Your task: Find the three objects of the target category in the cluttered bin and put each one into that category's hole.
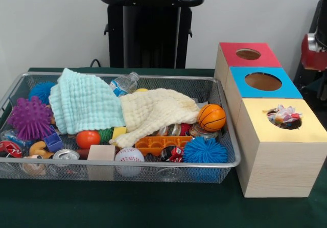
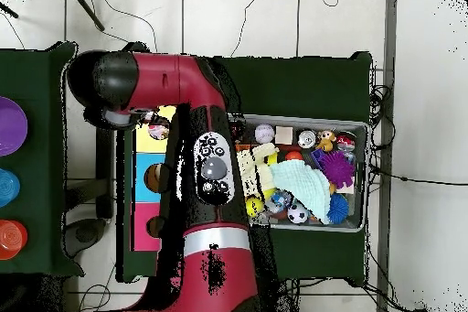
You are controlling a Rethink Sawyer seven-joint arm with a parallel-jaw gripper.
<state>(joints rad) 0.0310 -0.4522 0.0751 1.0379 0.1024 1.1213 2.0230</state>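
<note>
Green-clothed table (image 1: pixel 153 207), white wall behind; bin (image 1: pixel 122 164) sits left of the yellow box, dotted cloth (image 1: pixel 284 116) in its hole (image 1: pixel 284 118). Can't tell the jaws.

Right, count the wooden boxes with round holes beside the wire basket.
3, in a row: red-topped wooden box farthest back, blue-topped wooden box in the middle, yellow-topped wooden box nearest, with dotted white fabric poking from its hole.
</note>
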